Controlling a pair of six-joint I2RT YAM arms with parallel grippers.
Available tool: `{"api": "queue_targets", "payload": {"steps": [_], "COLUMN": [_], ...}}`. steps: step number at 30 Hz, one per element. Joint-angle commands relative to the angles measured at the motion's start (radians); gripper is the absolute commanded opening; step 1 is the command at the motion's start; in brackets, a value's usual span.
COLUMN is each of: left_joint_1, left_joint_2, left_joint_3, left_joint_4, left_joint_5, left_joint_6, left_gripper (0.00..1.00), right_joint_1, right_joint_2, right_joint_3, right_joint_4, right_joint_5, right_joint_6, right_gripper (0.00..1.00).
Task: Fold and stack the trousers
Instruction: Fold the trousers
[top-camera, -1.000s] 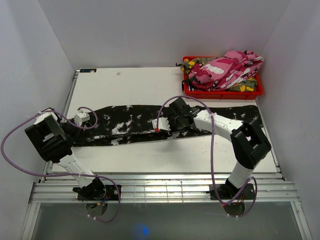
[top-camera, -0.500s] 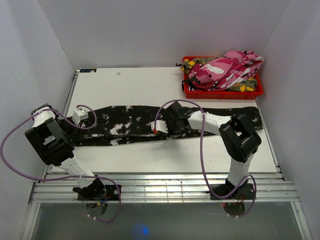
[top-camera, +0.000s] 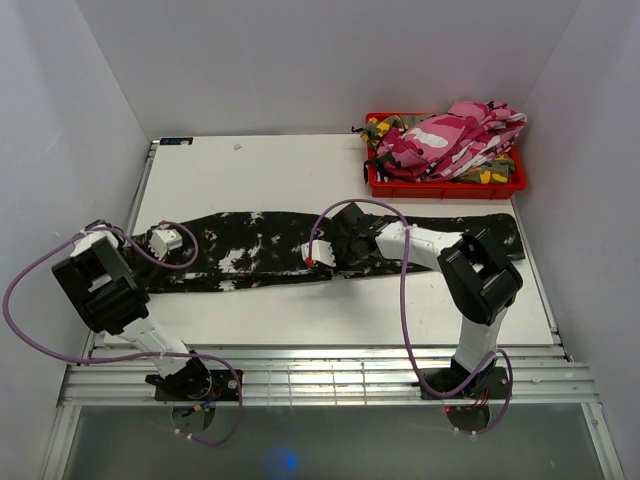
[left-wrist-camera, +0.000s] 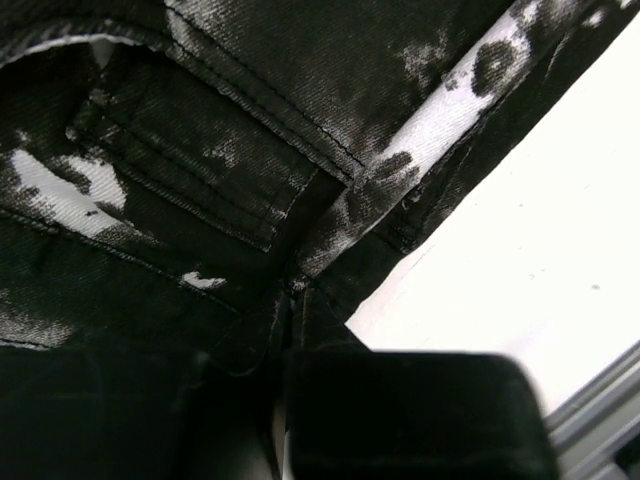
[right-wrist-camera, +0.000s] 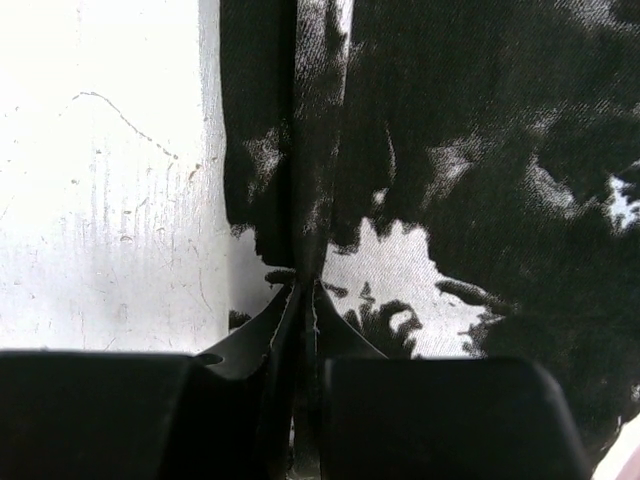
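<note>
The black trousers with white splotches lie stretched flat, left to right, across the white table. My left gripper sits at their left end. In the left wrist view it is shut on a fold of the dark cloth near a seam. My right gripper is at the middle of the trousers. In the right wrist view it is shut on a pinched ridge of the cloth by the near edge.
A red bin stands at the back right corner. It holds bunched pink-white camouflage trousers and green-yellow camouflage trousers. White walls close in both sides. A metal rail runs along the table's near edge.
My right gripper has come down a little toward the table and its elbow has swung inward. My left gripper has barely moved.
</note>
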Motion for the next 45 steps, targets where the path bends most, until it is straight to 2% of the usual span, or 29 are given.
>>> {"api": "queue_targets", "payload": {"steps": [1,6,10,14,17,19,25,38,40,41,42,45], "left_joint_1": [0.021,0.021,0.021,0.024,0.024,0.024,0.024,0.024,0.024,0.026,0.024,0.026], "left_joint_2": [-0.050,-0.085,-0.082,-0.052,-0.044,-0.040,-0.026,-0.029,-0.024,-0.024,-0.018,-0.010], "left_joint_3": [-0.081,-0.112,-0.114,-0.102,-0.086,-0.080,-0.073,-0.074,-0.074,-0.073,-0.066,-0.056], "left_joint_4": [0.159,0.154,0.156,0.168,0.166,0.163,0.162,0.160,0.160,0.160,0.160,0.160], "left_joint_5": [-0.146,-0.137,-0.139,-0.146,-0.133,-0.126,-0.132,-0.143,-0.145,-0.145,-0.145,-0.148], "left_joint_6": [0.067,0.102,0.102,0.099,0.096,0.092,0.087,0.082,0.084,0.084,0.084,0.078], "left_gripper": [0.17,0.28,0.33,0.34,0.34,0.34,0.34,0.34,0.34,0.34,0.34,0.34], "right_joint_1": [-0.001,-0.002,-0.030,-0.102,-0.169,-0.210,-0.307,-0.340,-0.344,-0.346,-0.349,-0.353], "right_joint_2": [0.023,-0.022,-0.109,-0.189,-0.230,-0.252,-0.281,-0.227,-0.227,-0.227,-0.227,-0.240], "right_joint_3": [-0.008,0.057,0.055,0.013,-0.046,-0.079,-0.173,-0.248,-0.247,-0.247,-0.247,-0.250], "right_joint_4": [-0.155,-0.217,-0.226,-0.256,-0.266,-0.261,-0.202,-0.051,-0.045,-0.043,-0.045,-0.051], "right_joint_5": [0.009,-0.026,0.004,0.050,0.090,0.113,0.182,0.258,0.258,0.258,0.258,0.258], "right_joint_6": [0.019,0.041,0.062,0.050,0.030,0.003,-0.068,-0.117,-0.119,-0.120,-0.123,-0.126], "right_gripper": [0.14,0.49,0.56,0.50,0.41,0.39,0.37,0.35,0.30,0.26,0.17,0.08]}}
